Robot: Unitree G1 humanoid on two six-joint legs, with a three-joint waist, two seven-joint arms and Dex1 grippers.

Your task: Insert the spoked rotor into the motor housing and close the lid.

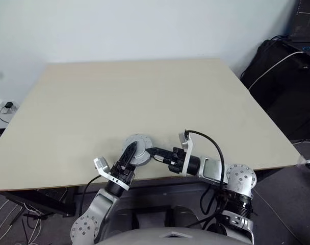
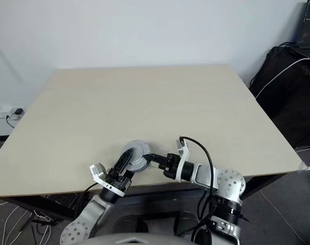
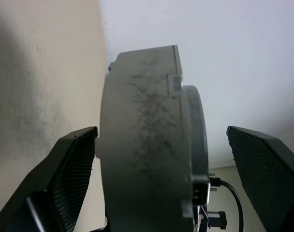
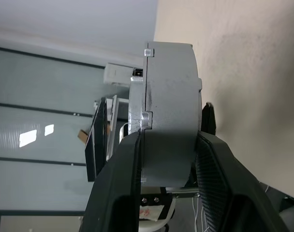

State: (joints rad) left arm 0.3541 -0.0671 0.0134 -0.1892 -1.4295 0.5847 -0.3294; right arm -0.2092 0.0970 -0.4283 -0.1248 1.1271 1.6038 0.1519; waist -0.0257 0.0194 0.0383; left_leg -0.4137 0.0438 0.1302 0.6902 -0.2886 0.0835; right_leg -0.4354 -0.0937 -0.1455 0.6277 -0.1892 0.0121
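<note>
The right gripper [image 1: 156, 153] clamps the closed motor housing [image 1: 137, 149] edge-on from three o'clock; the left gripper [image 1: 128, 155], fingers spread, straddles it from seven o'clock.

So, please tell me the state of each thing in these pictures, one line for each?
Motor assembly: grey round housing with the lid on, held flat above the table's near edge.
Right gripper: shut on the motor assembly, fingers against both faces.
Left gripper: open, its fingers stand either side of the assembly, a gap on one side.
Table: bare pale top.
</note>
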